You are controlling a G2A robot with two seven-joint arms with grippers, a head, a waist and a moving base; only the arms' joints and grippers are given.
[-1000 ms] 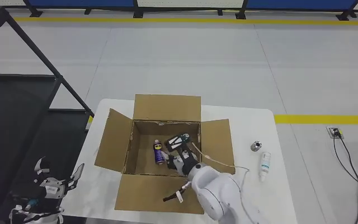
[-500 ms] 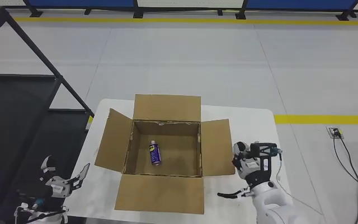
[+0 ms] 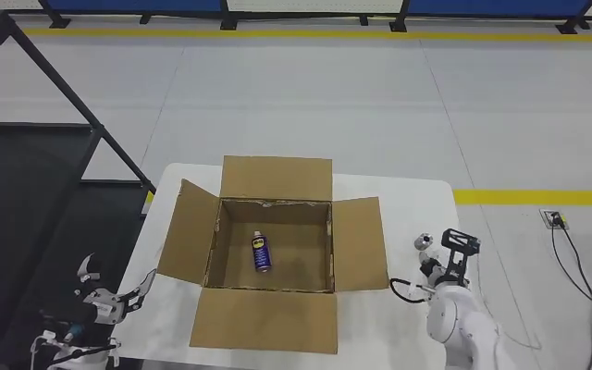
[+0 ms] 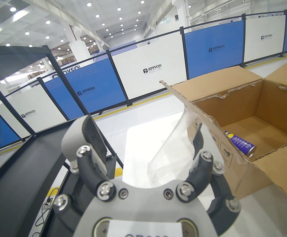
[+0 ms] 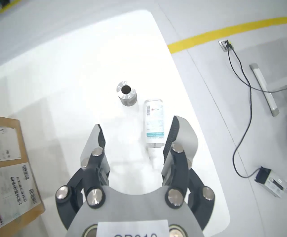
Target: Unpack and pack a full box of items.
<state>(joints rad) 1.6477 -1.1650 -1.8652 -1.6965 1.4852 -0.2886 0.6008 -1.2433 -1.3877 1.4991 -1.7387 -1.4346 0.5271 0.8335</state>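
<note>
Spray can (image 3: 262, 252) is lying on the floor of the open box (image 3: 276, 176) on the bench (image 3: 388, 314). Right tool (image 5: 136, 125) is hanging wide open, empty, over a white bottle (image 5: 154, 122) lying beside a metal cylinder (image 5: 126, 93). Left tool (image 4: 143, 128) is gaping empty near the box.

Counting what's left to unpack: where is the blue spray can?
In the top view, the blue cylindrical spray can lies on the floor of the open brown cardboard box, mid-table.

A factory hall: blue-and-white partition panels (image 4: 145, 74), ceiling lights (image 4: 97, 15), yellow floor line (image 3: 523, 196).
</note>
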